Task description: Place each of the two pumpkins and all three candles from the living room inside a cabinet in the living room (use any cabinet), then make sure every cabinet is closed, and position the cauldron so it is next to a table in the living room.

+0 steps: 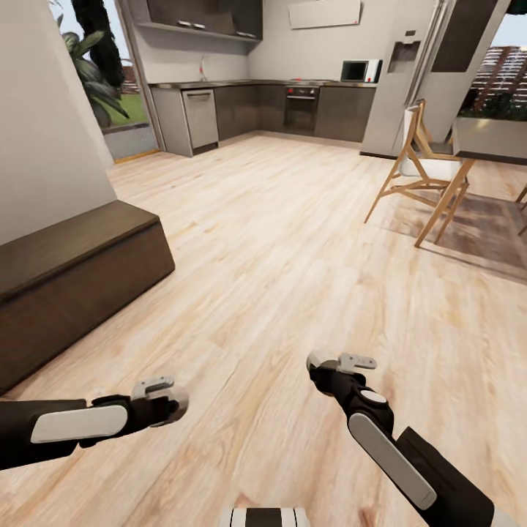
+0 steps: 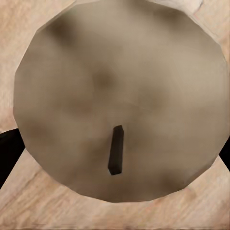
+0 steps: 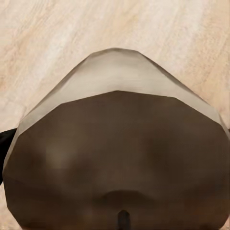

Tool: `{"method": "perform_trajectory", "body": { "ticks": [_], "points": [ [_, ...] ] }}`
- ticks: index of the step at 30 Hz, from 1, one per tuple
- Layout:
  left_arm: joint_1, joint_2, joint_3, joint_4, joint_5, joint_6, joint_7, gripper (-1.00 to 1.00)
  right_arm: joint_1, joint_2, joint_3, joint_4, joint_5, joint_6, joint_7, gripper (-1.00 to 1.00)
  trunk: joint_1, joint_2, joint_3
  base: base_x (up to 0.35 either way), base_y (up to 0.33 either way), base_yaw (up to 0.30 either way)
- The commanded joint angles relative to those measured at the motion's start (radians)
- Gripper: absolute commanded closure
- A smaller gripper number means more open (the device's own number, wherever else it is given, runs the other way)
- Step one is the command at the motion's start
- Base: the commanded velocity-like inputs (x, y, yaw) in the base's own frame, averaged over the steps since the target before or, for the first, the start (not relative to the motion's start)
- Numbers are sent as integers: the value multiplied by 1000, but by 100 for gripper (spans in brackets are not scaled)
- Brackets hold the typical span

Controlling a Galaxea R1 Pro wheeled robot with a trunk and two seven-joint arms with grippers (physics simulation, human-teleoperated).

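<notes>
Over the pale wooden floor (image 1: 293, 241) of an open room, both arms reach forward low in the head view. The left gripper (image 1: 167, 399) sits at the lower left, and the right gripper (image 1: 342, 364) near the lower middle, well apart from each other.

From the left wrist view, a beige-tan candle (image 2: 120, 96) is seen end-on, its round top facing the camera with a small dark wick (image 2: 115, 150) leaning up from it; dark finger parts (image 2: 7, 153) show at its two sides, so the left fingers are closed around this candle. From the right wrist view, a second candle (image 3: 115, 153) lies close before the camera, its top face in brown shadow, its lighter side wall beyond, and the tip of a wick (image 3: 123, 219) at the frame edge. A dark finger (image 3: 5, 141) shows at one side of it, so the right fingers appear to hold it too.

At the left of the head view stands the long, low, dark brown cabinet (image 1: 73, 285) against a grey wall (image 1: 44, 117), its front closed. Farther off are grey kitchen units (image 1: 293, 106) with an oven (image 1: 301, 106) and a microwave (image 1: 360, 70). A wooden chair (image 1: 421, 172) stands at the right, beside a table (image 1: 490, 156).
</notes>
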Motion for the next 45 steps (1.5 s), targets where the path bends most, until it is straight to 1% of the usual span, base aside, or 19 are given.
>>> {"method": "perform_trajectory", "body": {
  "ticks": [1, 3, 5, 9, 12, 13, 16, 18, 20, 22, 24, 25, 27, 29, 30, 34, 39, 41, 45],
  "points": [
    [-3, 0, -18, -6, 5, -26, 0, 100, -1, -1, 2, -2, -6, 2, -8, 100, -1, 0, 4, -335, 17, 231],
    [-3, 0, -75, -24, 7, -111, -3, 100, 0, -1, 2, -2, -6, 2, -8, 100, -2, 0, 13, -335, 9, 238],
    [-3, -1, -108, -46, 12, -176, -4, 100, 0, -1, 2, -2, -6, 2, -8, 100, -3, 1, 22, -335, 4, 248],
    [-3, -3, -213, -116, 31, -349, -5, 100, 0, -1, 2, -2, -7, 2, -9, 100, -5, 2, 40, -301, 1, 256],
    [-3, -4, -262, -128, 34, -434, -6, 100, 0, -1, 3, -2, -6, 2, -9, 100, -6, 2, 52, -125, 0, 258],
    [-3, -5, -271, -130, 34, -443, -6, 100, 0, -1, 3, -2, -6, 2, -9, 100, -7, 3, 57, -60, 0, 258],
    [-2, -37, -340, -134, 41, -480, -12, 100, 0, -1, 2, -2, -6, 1, -10, 100, -8, 3, 68, -20, 0, 266],
    [-2, -68, -379, -133, 67, -496, -15, 100, 0, -1, 3, -2, -6, -1, -10, 100, -9, 4, 76, -5, 0, 274],
    [-2, -125, -412, -124, 104, -566, -14, 100, 0, -1, 2, -2, -4, -8, -10, 100, -10, 4, 84, -1, 0, 275],
    [-2, -134, -416, -102, 108, -577, -13, 100, 0, -1, 2, -2, -4, -12, -10, 100, -11, 5, 92, 0, 0, 276],
    [-2, -139, -419, -24, 110, -582, -17, 100, 1, -1, 3, -1, -3, -42, -9, 100, -12, 5, 99, 0, 0, 277],
    [-2, -154, -417, 22, 110, -581, -17, 100, 1, -1, 3, -1, -3, -54, -12, 100, -12, 5, 103, 0, 0, 265],
    [-2, -203, -416, 83, 111, -581, -12, 100, 1, -1, 3, 2, -2, -65, -42, 100, -13, 6, 111, 0, 0, 149],
    [-2, -224, -417, 107, 112, -581, -10, 100, 1, 2, 5, 3, -1, -68, -71, 100, -14, 6, 119, 0, 0, 55],
    [-2, -223, -418, 125, 112, -582, -13, 100, 1, 4, 6, 2, 0, -70, -110, 100, -14, 7, 122, 0, 95, 9],
    [-2, -220, -418, 128, 113, -582, -17, 100, 1, 5, 9, 4, -1, -70, -122, 100, -16, 8, 138, 0, 232, 13],
    [-2, -202, -417, 124, 114, -584, -16, 100, 1, 9, 14, 5, 0, -70, -123, 100, -18, 9, 157, 0, 300, 191],
    [-2, -192, -417, 122, 114, -585, -16, 100, 1, 10, 27, 4, 3, -70, -123, 100, -19, 9, 165, 0, 304, 262],
    [-2, -188, -416, 121, 113, -585, -17, 100, 1, 12, 61, 1, 4, -70, -122, 100, -21, 10, 180, 0, 304, 274]
  ]
}}
